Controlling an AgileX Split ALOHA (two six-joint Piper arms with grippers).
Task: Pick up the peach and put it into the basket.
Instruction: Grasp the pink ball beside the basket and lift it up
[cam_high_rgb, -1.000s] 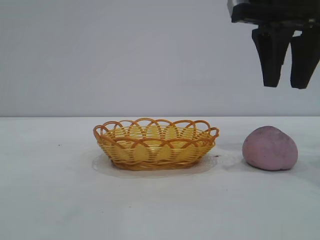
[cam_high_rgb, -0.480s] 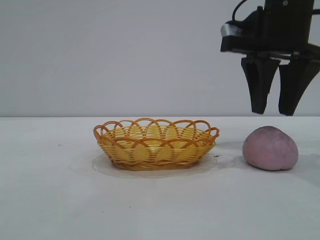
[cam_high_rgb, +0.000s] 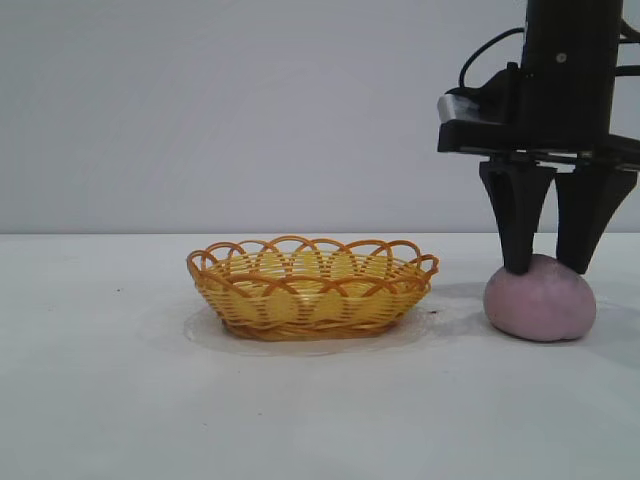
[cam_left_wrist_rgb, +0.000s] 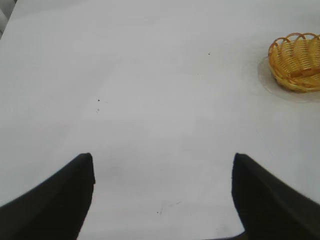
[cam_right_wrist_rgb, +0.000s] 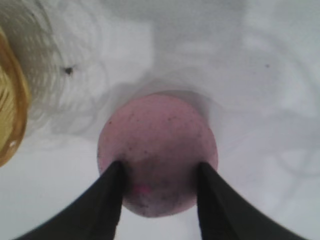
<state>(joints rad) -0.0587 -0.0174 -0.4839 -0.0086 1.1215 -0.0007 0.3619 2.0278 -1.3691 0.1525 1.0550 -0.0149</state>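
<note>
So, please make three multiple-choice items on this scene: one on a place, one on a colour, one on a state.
1. Where does the peach lie?
A. inside the basket
B. on the table, right of the basket in the exterior view
C. held in the air

2. What colour is the basket's looped rim?
A. orange-brown
B. blue
C. white

3. How does the right gripper stand?
A. far above the peach
B. over the basket
C. fingers down on either side of the peach's top

Answers: 1 B, the peach rests on the white table; 2 A, the loops show it; 3 C, both views show the fingers astride it.
</note>
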